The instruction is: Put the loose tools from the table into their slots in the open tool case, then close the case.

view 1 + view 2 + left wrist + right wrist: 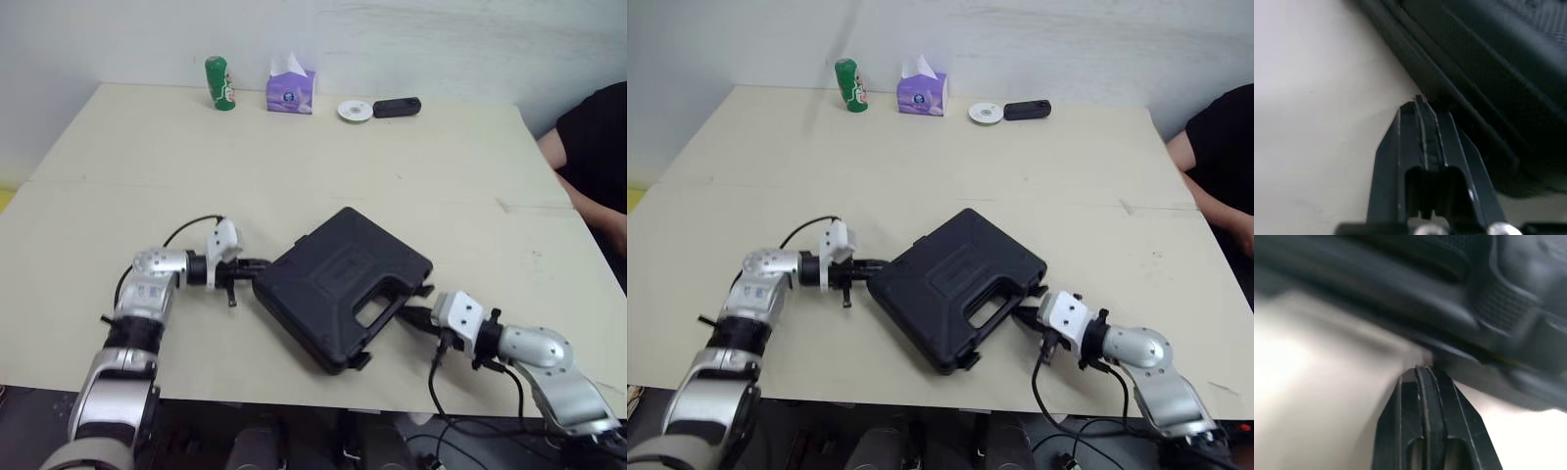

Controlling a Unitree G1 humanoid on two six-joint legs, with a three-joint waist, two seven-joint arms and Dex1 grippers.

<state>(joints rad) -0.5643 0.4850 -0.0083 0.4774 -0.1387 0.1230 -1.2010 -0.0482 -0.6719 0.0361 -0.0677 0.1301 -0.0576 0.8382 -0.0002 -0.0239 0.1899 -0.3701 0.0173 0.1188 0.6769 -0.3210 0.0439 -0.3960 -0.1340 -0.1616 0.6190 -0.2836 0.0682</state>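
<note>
Observer: Nearest the head camera, right gripper is low over the near right of the table. Its two black fingers are pressed flat together with nothing between them.

Checker: Contact?

Observer: Its tips touch the right-hand side of the black moulded-plastic tool case, just beside the handle cut-out. The right wrist view agrees: the clenched fingertips meet the case's rim.

Checker: Left side?

Observer: left gripper is likewise clenched and empty, with its tips against the case's left corner. In the left wrist view the fingertips meet the case's lower edge where it sits on the tabletop.

Checker: Case status?

Observer: The lid is down. It lies flat and turned diagonally on the beige rectangular table, between the two grippers and close to the near edge (cannot tell whether the latches are engaged).

Checker: Surroundings?

Observer: Along the far edge stand a green drinks can and a purple tissue box. To the right of those, a white round disc lies just beside a black oblong device. A person's arm in a black sleeve is at the far right, well apart from the case.
</note>
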